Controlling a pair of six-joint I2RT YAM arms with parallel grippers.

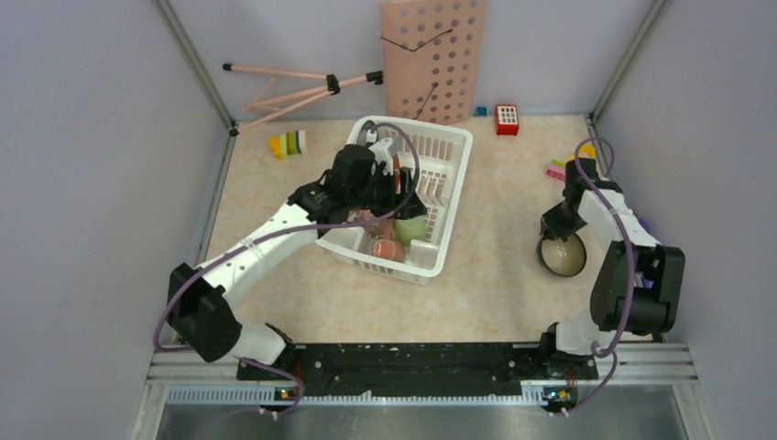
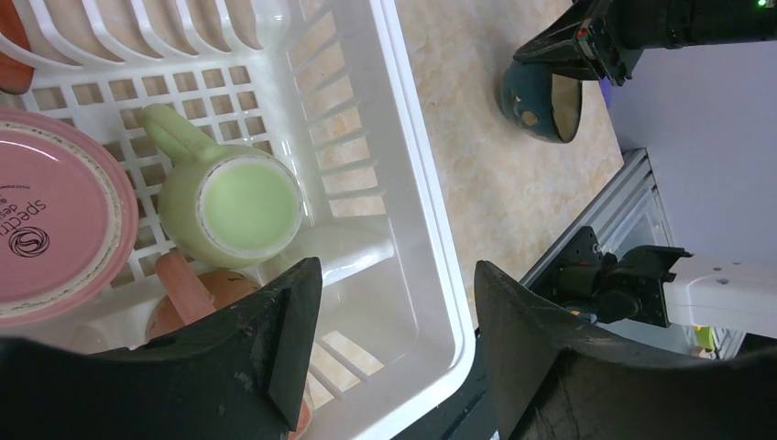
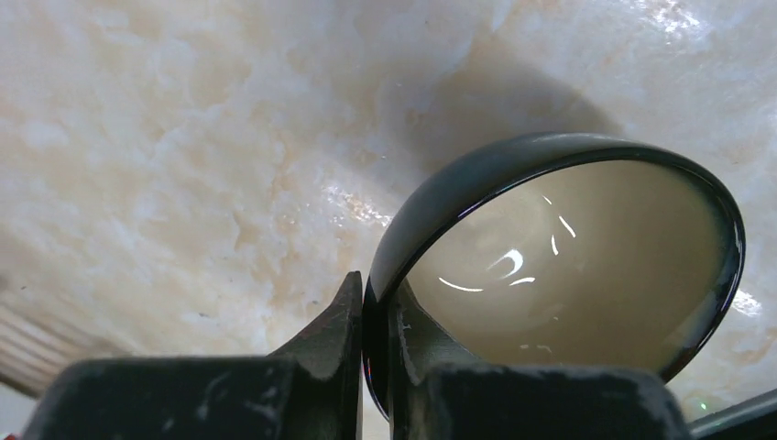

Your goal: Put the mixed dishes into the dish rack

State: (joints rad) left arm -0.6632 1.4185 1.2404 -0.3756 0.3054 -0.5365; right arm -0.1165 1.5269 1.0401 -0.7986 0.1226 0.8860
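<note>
The bowl [image 3: 568,275] looks glossy glazed ceramic, the dish rack [image 2: 412,183] smooth white plastic, the table [image 3: 183,137] polished and marbled.

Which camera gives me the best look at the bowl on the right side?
Right wrist: the bowl looms large right of centre, its rim pinched in the right tool. Top external shows the bowl small, partly under the right arm. Left wrist catches the bowl far off, dark blue outside.

The pink dish [image 2: 55,215] carries an underside stamp reading "SPECTR" and "des", cut off.
</note>
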